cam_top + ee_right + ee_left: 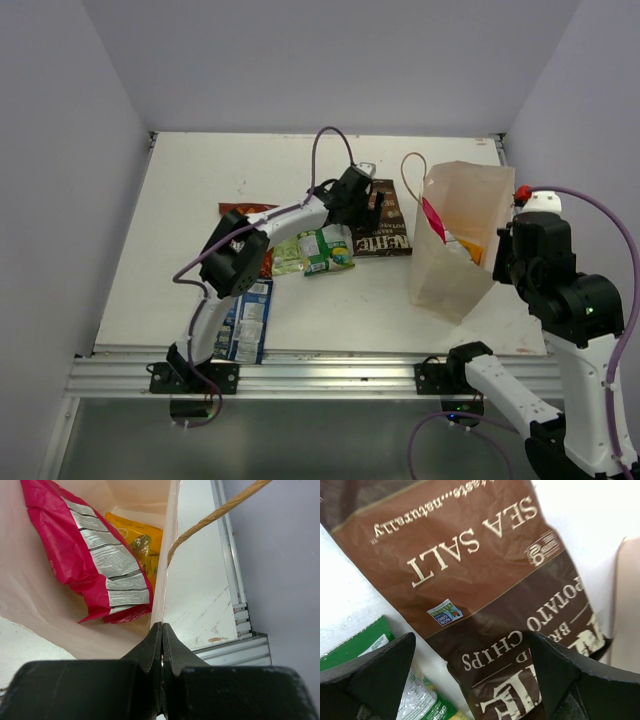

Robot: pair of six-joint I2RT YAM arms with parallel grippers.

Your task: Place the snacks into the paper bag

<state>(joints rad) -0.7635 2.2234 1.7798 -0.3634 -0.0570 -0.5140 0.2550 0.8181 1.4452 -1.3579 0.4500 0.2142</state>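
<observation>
1. Where the table (180, 300) meets the metal rail at its near edge, we see the blue packet (246, 320). It lies flat and glossy beside the left arm's base, its long axis running near to far.
2. Further in lie 2 crinkled foil packets side by side: the small pale green packet (284, 258) and the green packet (326, 250), printed faces up.
3. A corner of the red Doritos packet (243, 209) shows behind the left arm's elbow, mostly hidden.
4. The brown sea-salt chips packet (388, 238) lies flat just beyond the green one. It is matte and creased with cream lettering. Its long axis runs roughly near to far, with the large brand lettering at the near end.
5. The left gripper (470, 680) hangs over that brown packet. Its 2 black fingers (380, 672) are spread wide and hold nothing.
6. To the right stands the paper bag (455, 255), tall, tan and thin-walled. Its mouth is open upward, with a brown loop handle (408, 175) rising from the rim.
7. The right gripper (161, 642) is closed tight, pinching the rim of the bag's right wall.
8. Inside the bag, the magenta packet (82, 555) stands on end against a wall, white panels showing. The orange-yellow packet (137, 540) lies behind it near the bottom.
</observation>
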